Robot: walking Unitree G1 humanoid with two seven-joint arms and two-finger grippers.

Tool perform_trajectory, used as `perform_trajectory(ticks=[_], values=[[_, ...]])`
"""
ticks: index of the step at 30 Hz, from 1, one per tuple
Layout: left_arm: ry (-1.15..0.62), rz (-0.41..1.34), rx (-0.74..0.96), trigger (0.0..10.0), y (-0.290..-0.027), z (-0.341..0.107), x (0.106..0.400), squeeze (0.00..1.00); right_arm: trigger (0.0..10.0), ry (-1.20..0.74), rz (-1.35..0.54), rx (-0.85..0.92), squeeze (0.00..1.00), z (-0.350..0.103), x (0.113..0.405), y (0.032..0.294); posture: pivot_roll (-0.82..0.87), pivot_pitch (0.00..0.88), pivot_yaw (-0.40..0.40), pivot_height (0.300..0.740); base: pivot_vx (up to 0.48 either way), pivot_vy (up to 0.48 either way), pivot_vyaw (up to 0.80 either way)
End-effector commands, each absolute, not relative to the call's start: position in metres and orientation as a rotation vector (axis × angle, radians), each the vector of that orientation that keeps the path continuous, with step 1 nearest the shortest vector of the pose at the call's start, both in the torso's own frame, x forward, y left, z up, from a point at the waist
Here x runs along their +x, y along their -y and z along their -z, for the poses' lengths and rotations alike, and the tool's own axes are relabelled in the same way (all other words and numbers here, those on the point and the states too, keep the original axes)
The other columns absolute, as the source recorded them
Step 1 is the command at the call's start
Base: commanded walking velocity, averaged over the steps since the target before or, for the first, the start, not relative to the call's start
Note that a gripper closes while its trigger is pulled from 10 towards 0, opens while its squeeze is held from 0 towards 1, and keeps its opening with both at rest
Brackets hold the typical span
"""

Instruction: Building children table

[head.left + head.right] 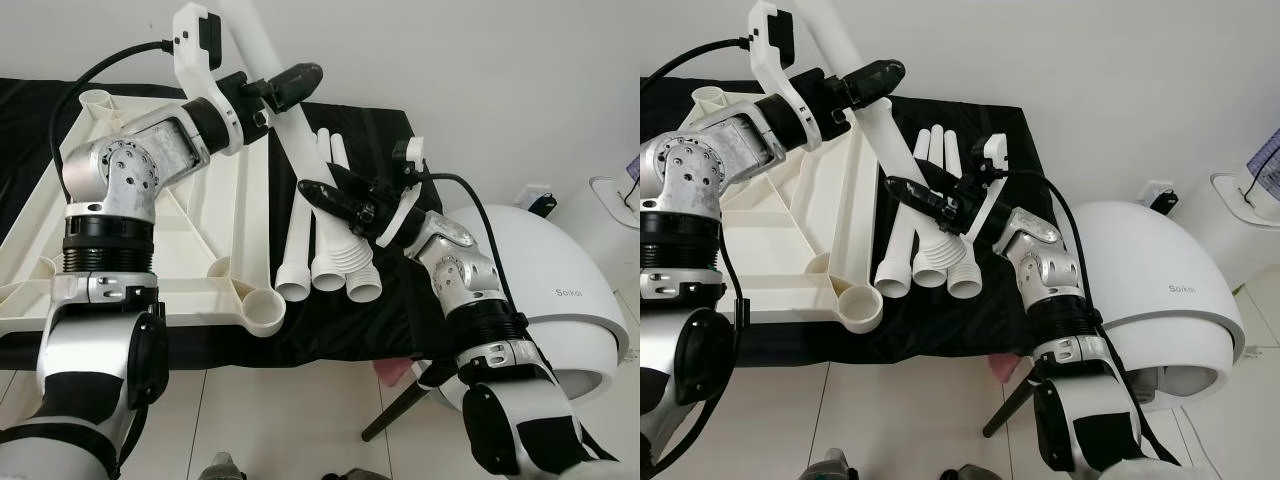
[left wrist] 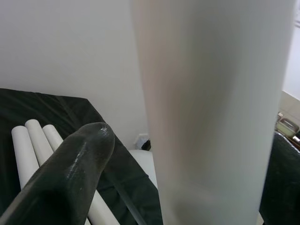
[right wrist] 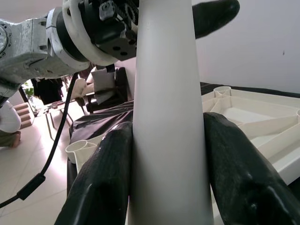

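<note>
Upturned table top (image 1: pixel 150 230) lies on the black-draped surface (image 1: pixel 360 320), three loose legs (image 1: pixel 330 265) beside it. Right gripper (image 1: pixel 318 192) jaws clamp the raised table leg (image 1: pixel 290 130) low down; left gripper (image 1: pixel 295 80) jaws are open around it higher.

Only one readable text: "Soikoi", small grey letters on the white dome-shaped appliance (image 1: pixel 560 300), on its curved front side, above the grey seam line. Legible in both eye views, approx. the same spot on the dome. No other words, nos. or signs readable: nothing printed on the white table legs, the upturned table top, the black cloth or the robot arms that can be made out. Small markings on the wrist camera housings are too small to read. Wrist views: no text visible.
</note>
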State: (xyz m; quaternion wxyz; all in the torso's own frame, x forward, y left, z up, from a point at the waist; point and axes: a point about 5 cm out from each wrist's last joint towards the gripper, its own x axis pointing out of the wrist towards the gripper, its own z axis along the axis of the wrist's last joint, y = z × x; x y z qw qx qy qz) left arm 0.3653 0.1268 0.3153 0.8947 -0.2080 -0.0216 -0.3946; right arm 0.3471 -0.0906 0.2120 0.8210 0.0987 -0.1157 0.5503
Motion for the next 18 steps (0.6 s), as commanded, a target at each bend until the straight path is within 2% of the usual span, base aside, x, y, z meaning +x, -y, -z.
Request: perform_trajectory(ticks=[1,2,3,18], values=[[0.075,0.863,-0.427,2.8,-0.124,-0.325,0.364,0.00,10.0,0.264,-1.178,0.201,0.00,-0.215,0.346,0.092,0.07,0.000,-0.059,0.740,0.000,0.000,0.00],[0.078,0.861,-0.431,2.8,-0.125,-0.326,0.365,0.00,10.0,0.264,-1.176,0.198,0.00,-0.215,0.345,0.092,0.07,0.000,-0.059,0.740,0.000,0.000,0.00],[0.089,0.862,-0.436,0.0,-0.127,-0.327,0.365,0.00,10.0,0.263,-1.173,0.195,0.00,-0.215,0.345,0.092,0.07,0.000,-0.057,0.740,0.000,0.000,0.00],[0.133,0.859,-0.449,0.0,-0.133,-0.336,0.362,0.00,10.0,0.264,-1.109,0.183,0.00,-0.214,0.350,0.095,0.08,0.000,-0.058,0.740,0.000,0.000,0.00]])
